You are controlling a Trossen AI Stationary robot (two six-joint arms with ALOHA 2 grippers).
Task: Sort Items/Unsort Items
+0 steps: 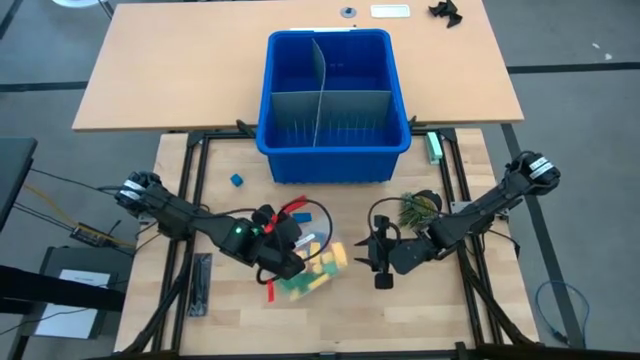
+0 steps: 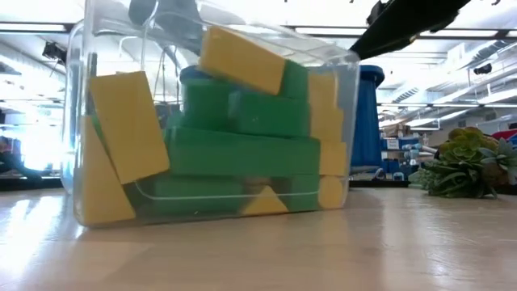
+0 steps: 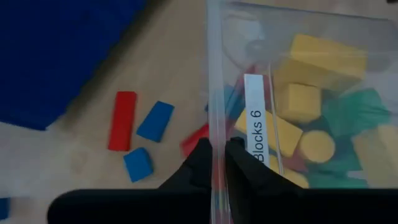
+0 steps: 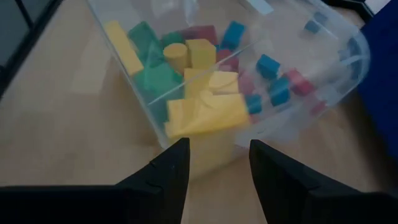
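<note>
A clear plastic box (image 1: 318,268) labelled "Blocks 6" holds several yellow, green, red and blue blocks (image 4: 186,74). It sits tilted on the table in front of the blue bin and fills the low view (image 2: 218,129). My left gripper (image 1: 283,250) is shut on the box's left wall. My right gripper (image 1: 378,258) is open and empty just to the right of the box, with its fingers (image 4: 177,168) pointing at the box. Loose red and blue blocks (image 3: 123,121) lie on the table to the left of the box. My left gripper (image 3: 217,165) pinches the box's thin clear wall (image 3: 214,124) at its rim, one finger inside the box and one outside. The box is tilted and its lower side (image 2: 202,218) rests on the table.
The large blue bin (image 1: 335,150) with grey dividers (image 1: 320,100) stands behind the box. A single blue block (image 1: 237,180) lies left of the bin. A green plant-like toy (image 1: 415,210) lies behind my right gripper. A red piece (image 1: 270,290) lies near the box.
</note>
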